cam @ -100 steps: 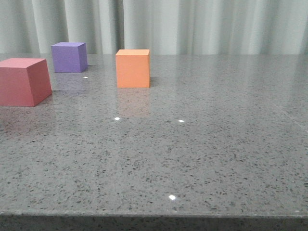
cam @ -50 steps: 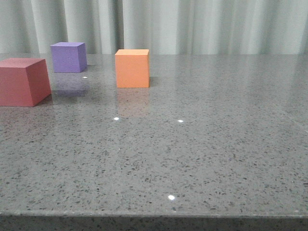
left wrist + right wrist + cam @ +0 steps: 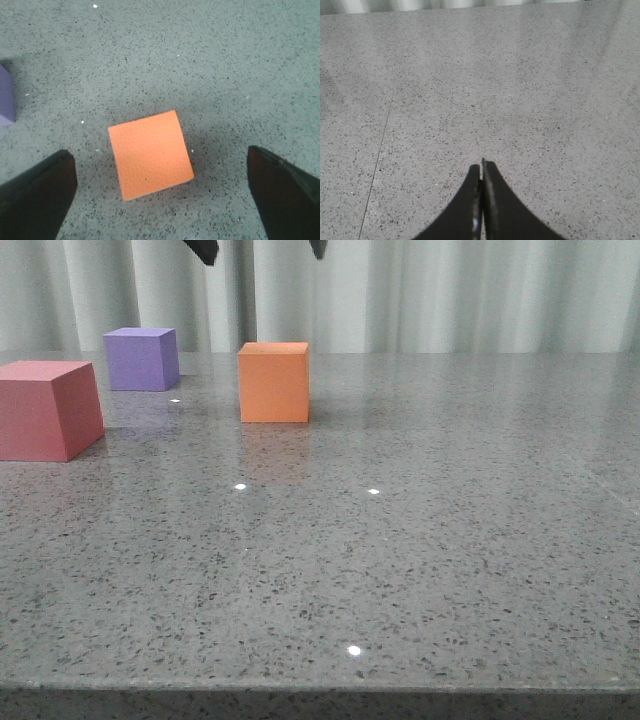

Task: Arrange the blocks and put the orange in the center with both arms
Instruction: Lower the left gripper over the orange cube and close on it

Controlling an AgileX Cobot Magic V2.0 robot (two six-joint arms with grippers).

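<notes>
Left gripper [image 3: 160, 195] spread wide above orange cube [image 3: 150, 154], no contact. Right gripper [image 3: 481, 200] pinched closed, idle. Purple cube [image 3: 142, 358], red cube [image 3: 48, 408] unarranged; nothing placed yet.

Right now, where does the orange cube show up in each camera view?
Front view: orange cube stands left of center, far back on the table, under the open left gripper.
Left wrist view: center frame, between the fingers.
Right wrist view: not in it.
Shared landmark: the purple cube.
</notes>
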